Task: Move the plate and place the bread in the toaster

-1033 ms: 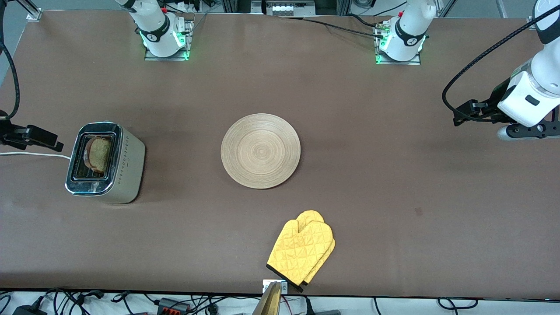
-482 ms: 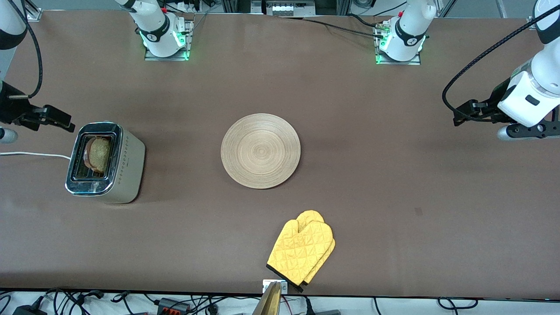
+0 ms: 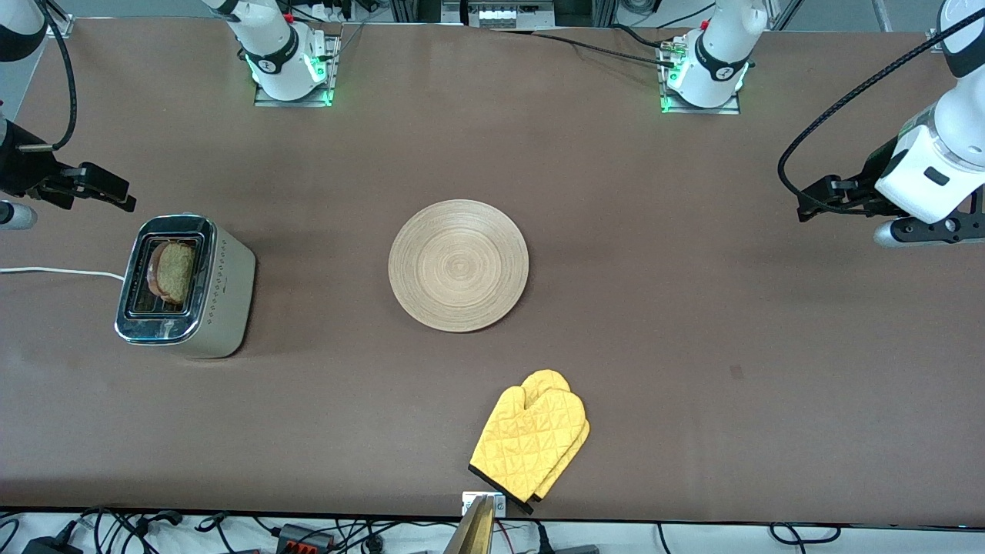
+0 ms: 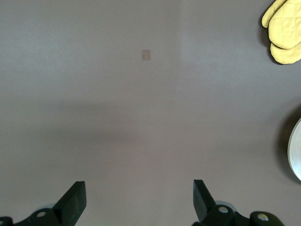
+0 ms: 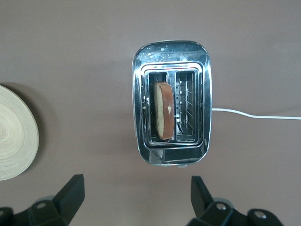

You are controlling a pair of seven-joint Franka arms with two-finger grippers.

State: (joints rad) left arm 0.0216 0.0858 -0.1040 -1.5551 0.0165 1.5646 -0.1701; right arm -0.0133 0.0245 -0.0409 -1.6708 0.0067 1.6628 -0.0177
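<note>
The toaster [image 3: 185, 286] stands at the right arm's end of the table, with the bread [image 3: 171, 271] upright in one of its slots. The right wrist view shows the toaster [image 5: 171, 103] and the bread [image 5: 163, 110] from above. My right gripper [image 5: 136, 197] is open and empty, up in the air over bare table beside the toaster. The bamboo plate [image 3: 459, 265] lies flat at the table's middle, and its edge shows in the right wrist view [image 5: 14, 134]. My left gripper [image 4: 138, 202] is open and empty over bare table at the left arm's end, where it waits.
A yellow oven mitt [image 3: 531, 442] lies near the table's front edge, nearer the front camera than the plate. The toaster's white cord [image 3: 61, 271] runs off the table's end. A small mark [image 3: 736, 372] is on the tabletop.
My right gripper has drawn away from the toaster's cord end toward the bases' side of the table. The bread stays in the slot. The left arm has not moved.
</note>
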